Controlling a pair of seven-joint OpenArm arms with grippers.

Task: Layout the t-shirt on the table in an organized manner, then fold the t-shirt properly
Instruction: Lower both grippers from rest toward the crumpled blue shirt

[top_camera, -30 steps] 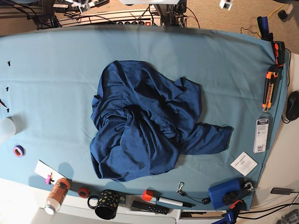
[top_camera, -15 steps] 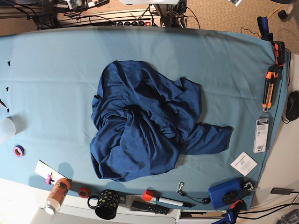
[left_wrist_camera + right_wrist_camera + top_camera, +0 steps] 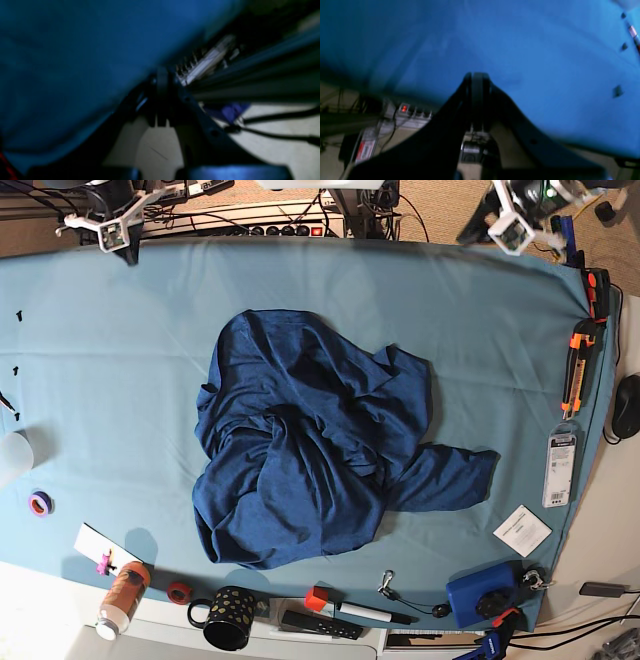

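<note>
The dark navy t-shirt (image 3: 320,445) lies crumpled in a heap in the middle of the table (image 3: 120,380), one sleeve sticking out to the right. My left gripper (image 3: 472,233) hangs over the far right edge, well away from the shirt. My right gripper (image 3: 130,252) hangs over the far left edge, also apart from it. In the left wrist view the left gripper (image 3: 162,75) is shut with nothing in it, beside the teal cloth (image 3: 62,50). Over the cloth's edge (image 3: 545,50), the right gripper (image 3: 476,77) is shut and holds nothing.
An orange box cutter (image 3: 575,375), a packet (image 3: 560,468) and a white card (image 3: 521,530) lie along the right side. A bottle (image 3: 122,598), dotted mug (image 3: 230,617), marker (image 3: 360,610) and blue box (image 3: 480,592) line the near edge. A power strip (image 3: 412,110) lies behind the table.
Both arms have come into the base view at the far corners of the table. The t-shirt has not moved.
</note>
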